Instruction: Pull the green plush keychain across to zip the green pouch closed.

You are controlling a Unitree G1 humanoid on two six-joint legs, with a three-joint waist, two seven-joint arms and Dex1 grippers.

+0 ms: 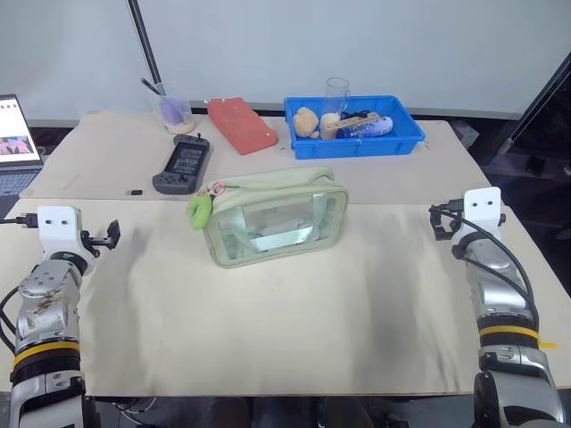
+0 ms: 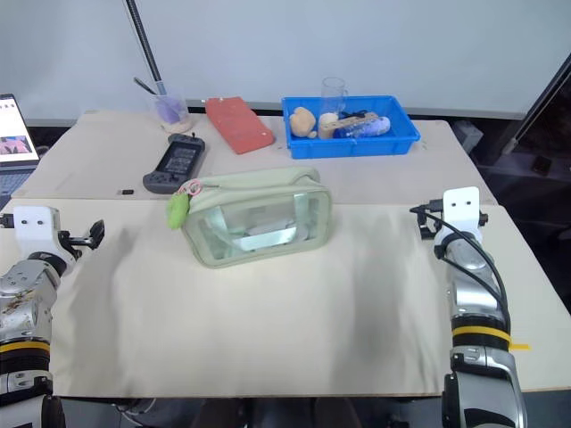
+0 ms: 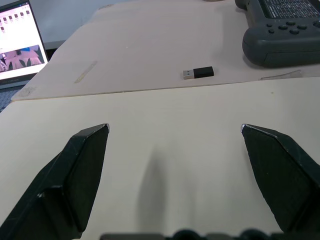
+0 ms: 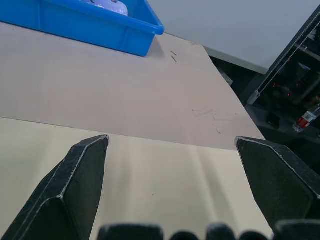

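With both my left gripper (image 3: 175, 131) and right gripper (image 4: 172, 140) spread wide, empty, well apart from the green pouch (image 1: 275, 218) mid-bench, I judge zipping unstarted: the green plush keychain (image 1: 199, 210) hangs at its left end.

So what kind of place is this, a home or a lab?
Probably a lab or test workspace: a covered table with a laptop at its edge, a blue bin of odd items and a staged pouch.

Bright, even overhead light; soft shadows on the table (image 1: 294, 312); all sharp.
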